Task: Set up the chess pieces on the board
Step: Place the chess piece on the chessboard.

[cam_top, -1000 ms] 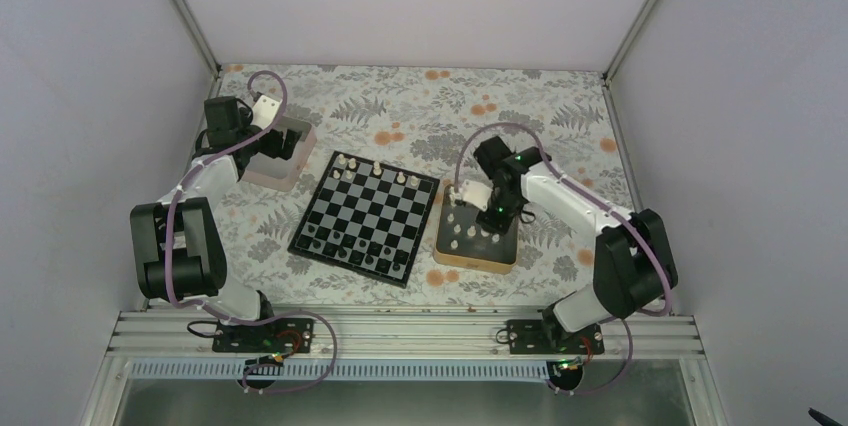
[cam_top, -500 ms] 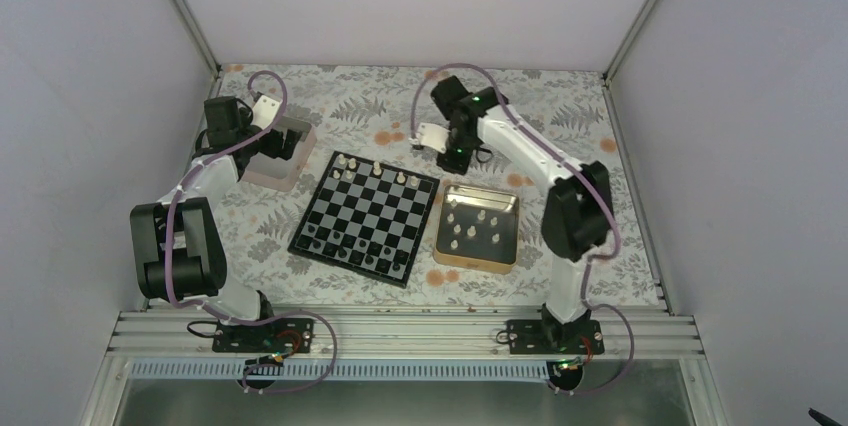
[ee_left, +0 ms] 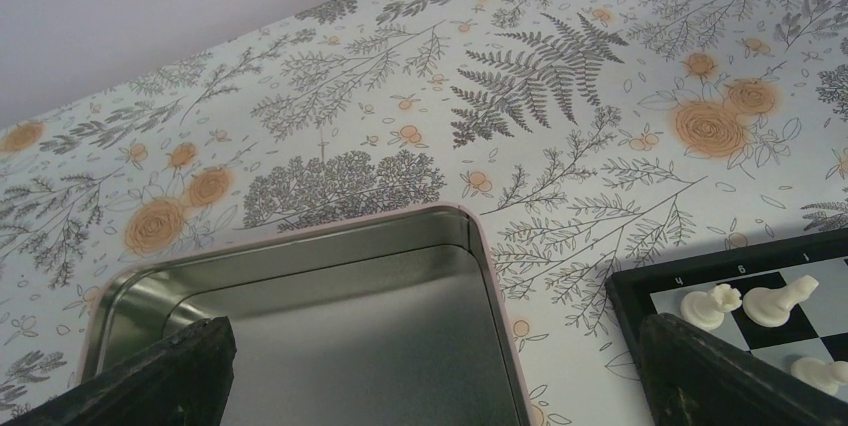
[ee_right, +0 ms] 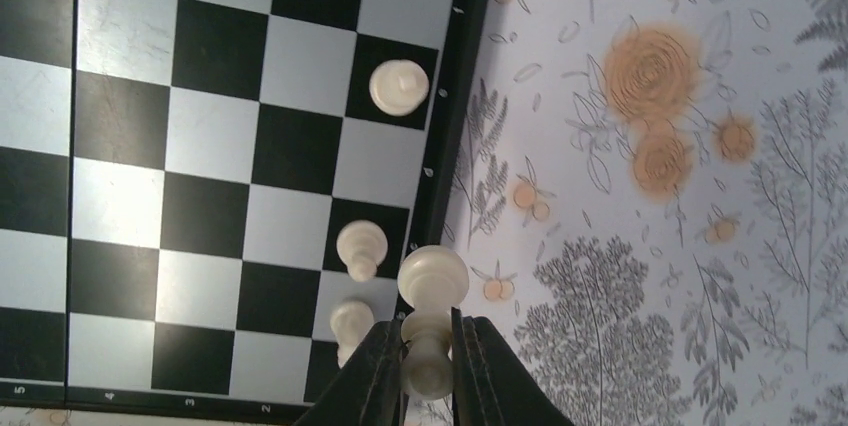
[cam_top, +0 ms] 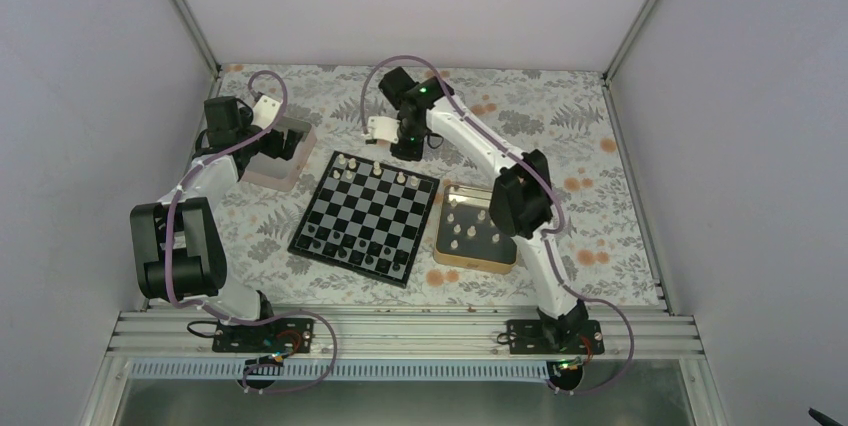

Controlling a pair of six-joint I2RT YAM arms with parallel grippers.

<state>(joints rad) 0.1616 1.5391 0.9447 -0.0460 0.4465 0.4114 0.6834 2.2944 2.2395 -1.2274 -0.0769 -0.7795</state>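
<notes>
My right gripper is shut on a cream pawn and holds it over the black border at the board's far edge. In the top view the right gripper hangs just beyond the board. Three cream pieces stand on nearby squares in the right wrist view. Several cream pieces line the board's far rows. My left gripper is open and empty above the pinkish tin; in the top view the left gripper is at the far left. The board's corner and three cream pieces show in the left wrist view.
A gold tin right of the board holds several cream pieces. Small dark pieces stand on the board's near rows. The pinkish tin lies left of the board, its visible part bare. The floral cloth covers the table.
My right arm has swung from the gold tin up and left to the board's far edge, with the pawn in its jaws. The left arm has not moved.
</notes>
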